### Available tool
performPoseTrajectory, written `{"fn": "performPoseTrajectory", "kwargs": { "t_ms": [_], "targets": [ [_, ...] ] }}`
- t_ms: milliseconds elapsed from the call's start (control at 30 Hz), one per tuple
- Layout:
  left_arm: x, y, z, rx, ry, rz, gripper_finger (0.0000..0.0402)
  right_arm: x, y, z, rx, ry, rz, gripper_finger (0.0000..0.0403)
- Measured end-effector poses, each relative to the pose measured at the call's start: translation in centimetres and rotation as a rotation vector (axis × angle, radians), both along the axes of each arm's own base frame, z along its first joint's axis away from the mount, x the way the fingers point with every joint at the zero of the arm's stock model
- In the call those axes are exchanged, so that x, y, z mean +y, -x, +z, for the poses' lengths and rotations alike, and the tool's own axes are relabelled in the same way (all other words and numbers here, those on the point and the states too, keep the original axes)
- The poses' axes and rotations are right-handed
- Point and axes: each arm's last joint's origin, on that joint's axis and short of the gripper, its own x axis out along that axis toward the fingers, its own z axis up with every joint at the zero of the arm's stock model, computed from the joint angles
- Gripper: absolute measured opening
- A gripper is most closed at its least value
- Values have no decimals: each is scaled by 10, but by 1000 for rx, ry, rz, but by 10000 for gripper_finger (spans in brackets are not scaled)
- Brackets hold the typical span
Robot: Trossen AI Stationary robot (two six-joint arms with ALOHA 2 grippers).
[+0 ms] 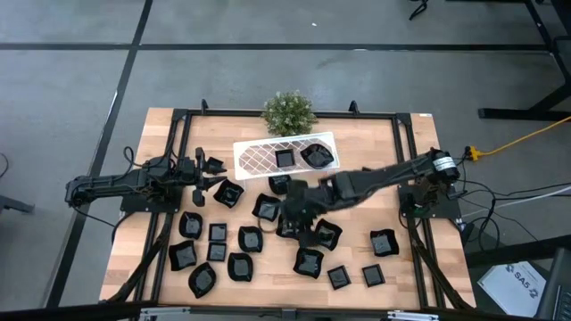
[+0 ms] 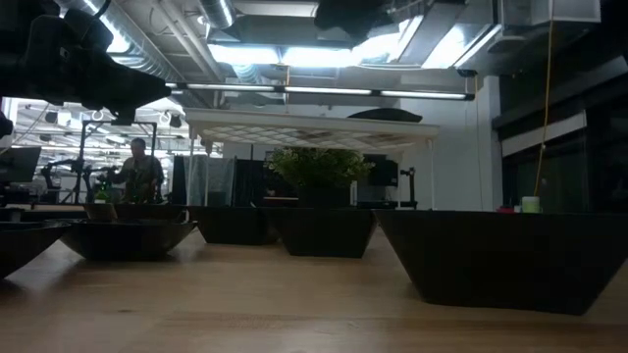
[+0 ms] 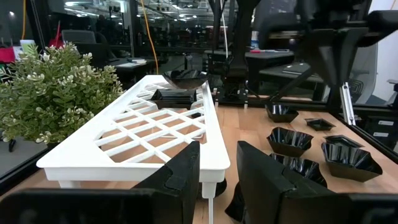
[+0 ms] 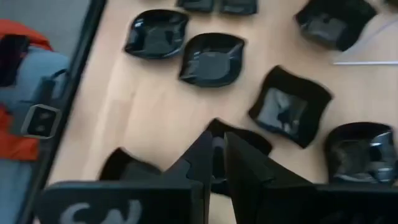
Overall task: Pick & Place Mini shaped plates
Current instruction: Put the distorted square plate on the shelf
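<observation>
While the right gripper (image 1: pixel 299 223) moves empty above the plates below the rack (image 1: pixel 259 156), fingers nearly together, the left gripper (image 1: pixel 207 174) waits open beside the rack.

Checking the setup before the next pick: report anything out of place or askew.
The white rack lies slightly skewed to the table's edges, two black plates in it. The other plates lie scattered upright, none tipped.
</observation>
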Motion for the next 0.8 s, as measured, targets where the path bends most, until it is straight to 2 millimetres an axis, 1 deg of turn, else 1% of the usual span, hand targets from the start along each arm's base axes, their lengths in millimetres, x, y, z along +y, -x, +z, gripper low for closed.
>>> {"fn": "performPoseTrajectory", "kwargs": {
  "t_ms": [367,500,633,733,800],
  "targets": [
    [0,0,0,0,0,0,100,64,27,-3,78,-68,49,42],
    [0,0,0,0,0,0,100,83,42,-6,98,-2,1,42],
    [0,0,0,0,0,-1,100,99,56,-15,129,107,-76,42],
    [0,0,0,0,0,0,100,111,61,-26,160,136,-122,42],
    [0,0,0,-3,0,0,100,117,61,-36,190,156,-123,42]
  ]
}}
